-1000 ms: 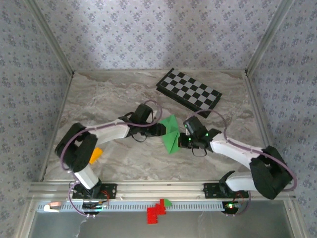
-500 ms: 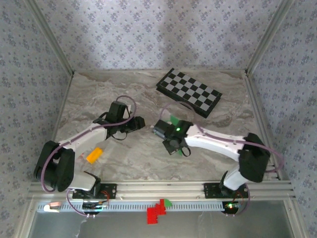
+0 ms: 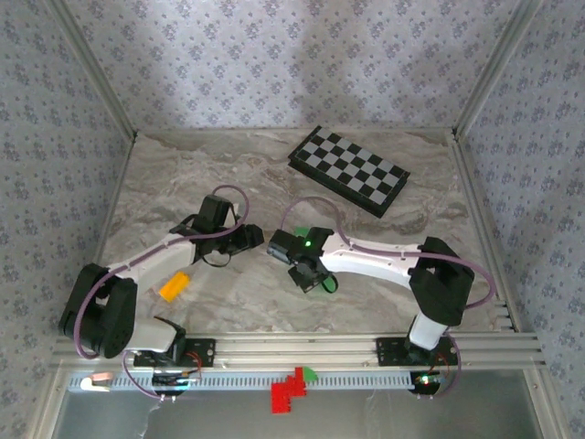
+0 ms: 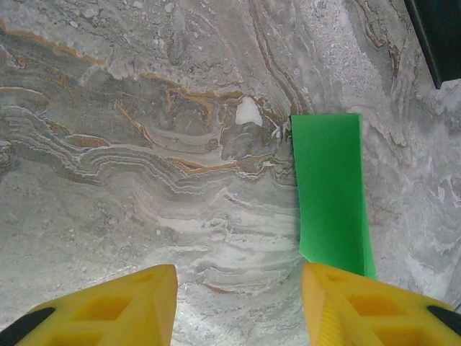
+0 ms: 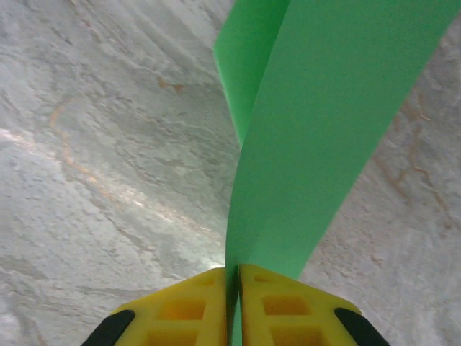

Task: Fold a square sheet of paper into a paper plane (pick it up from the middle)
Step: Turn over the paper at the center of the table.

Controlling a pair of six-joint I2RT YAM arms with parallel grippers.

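Observation:
The square sheet of paper (image 5: 324, 122) is bright green and folded into a narrow, layered band. My right gripper (image 5: 239, 270) is shut on its lower edge, and the paper curves up and away from the yellow fingers. From above, my right gripper (image 3: 309, 277) sits at mid-table with a bit of green paper (image 3: 324, 285) showing beside it. My left gripper (image 3: 259, 235) is just to its left. In the left wrist view the left gripper (image 4: 238, 281) is open over bare marble, with a green paper strip (image 4: 330, 187) just past its right finger (image 4: 360, 303).
A black-and-white checkerboard (image 3: 349, 171) lies at the back right, and its dark edge (image 4: 439, 36) shows in the left wrist view. A small orange block (image 3: 175, 285) lies near the left arm. Red pieces (image 3: 291, 389) and a tiny green piece (image 3: 309, 373) sit on the front rail.
The right arm has swung the green paper left and toward the near edge. The left arm has drawn back to the left, away from the paper, with its jaws still open.

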